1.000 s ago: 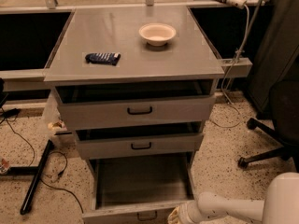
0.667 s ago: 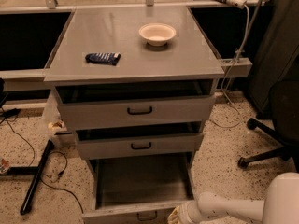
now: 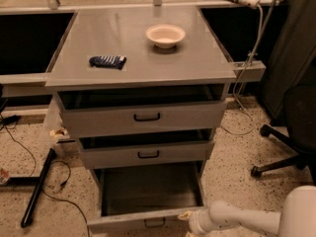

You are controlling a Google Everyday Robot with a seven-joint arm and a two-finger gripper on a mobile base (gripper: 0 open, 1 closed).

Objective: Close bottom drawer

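Note:
The bottom drawer [image 3: 148,189] of the grey cabinet is pulled far out, showing its long shallow grey tray, which holds nothing. Its flat front [image 3: 123,222] runs along the bottom edge of the view, with the small dark bar handle [image 3: 154,223] wholly in view. My white arm [image 3: 237,218] reaches in from the lower right. The gripper [image 3: 188,221] sits at the right end of the drawer front, against or just beside it. The two drawers above, top [image 3: 145,116] and middle [image 3: 148,154], each stand slightly open.
On the cabinet top [image 3: 143,43] are a cream bowl [image 3: 165,35] and a dark blue packet [image 3: 107,61]. A black office chair base [image 3: 281,157] stands to the right. Cables and a black bar [image 3: 37,189] lie on the speckled floor at the left.

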